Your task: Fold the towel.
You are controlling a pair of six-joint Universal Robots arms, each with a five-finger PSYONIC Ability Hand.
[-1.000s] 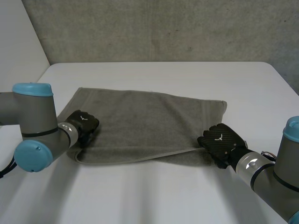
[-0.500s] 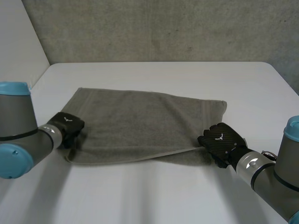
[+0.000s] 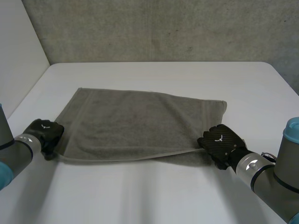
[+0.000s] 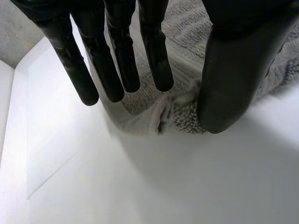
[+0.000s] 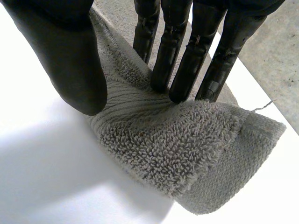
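Pinching both near corners, the robot is pulling the near edge straight. The grey towel [image 3: 140, 123] lies flat on the white bench [image 3: 159, 196]. The left hand [image 3: 44, 134] clamps its near-left corner between straight fingers and thumb, and the right hand [image 3: 223, 143] grips the bunched near-right corner. Best to keep the right corner still and draw the left one out, level, until the edge is taut.

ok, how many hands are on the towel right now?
2. The left hand pinches the near left corner of the towel; the right hand pinches its near right corner, bunching it.
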